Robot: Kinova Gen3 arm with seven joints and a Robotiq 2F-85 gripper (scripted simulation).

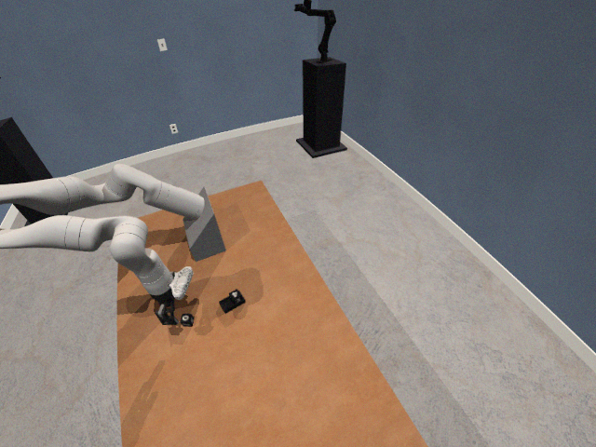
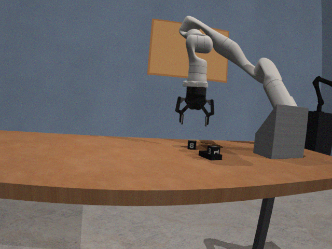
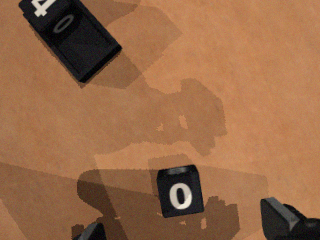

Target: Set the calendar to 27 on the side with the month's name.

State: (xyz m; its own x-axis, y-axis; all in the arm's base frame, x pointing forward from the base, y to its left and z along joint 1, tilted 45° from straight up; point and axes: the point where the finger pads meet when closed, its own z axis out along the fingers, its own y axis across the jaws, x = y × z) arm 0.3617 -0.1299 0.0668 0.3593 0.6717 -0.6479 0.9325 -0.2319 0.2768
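The black tray [image 1: 227, 305] [image 2: 216, 157] [image 3: 90, 55] lies flat on the table. One black cube [image 1: 236, 294] [image 2: 213, 150] [image 3: 46, 11] sits in one end; the tray's other end is bare. This cube shows 4 on top, 0 toward the bare end, and 3 and a sideways 1 in the exterior view. The loose cube [image 1: 187, 319] [image 2: 191, 144] [image 3: 180, 194] stands on the table beside the tray, with 0 on top and 8 facing the exterior camera. My gripper [image 2: 194, 122] [image 3: 182, 224] is open and empty, above the loose cube. No month's name is readable.
The grey wedge-shaped arm mount [image 1: 207, 240] [image 2: 289, 131] stands on the wooden table [image 1: 269, 365] [image 2: 120, 163], behind the tray in the top view and right of it in the exterior view. Arm shadows cross the table around the cube and tray.
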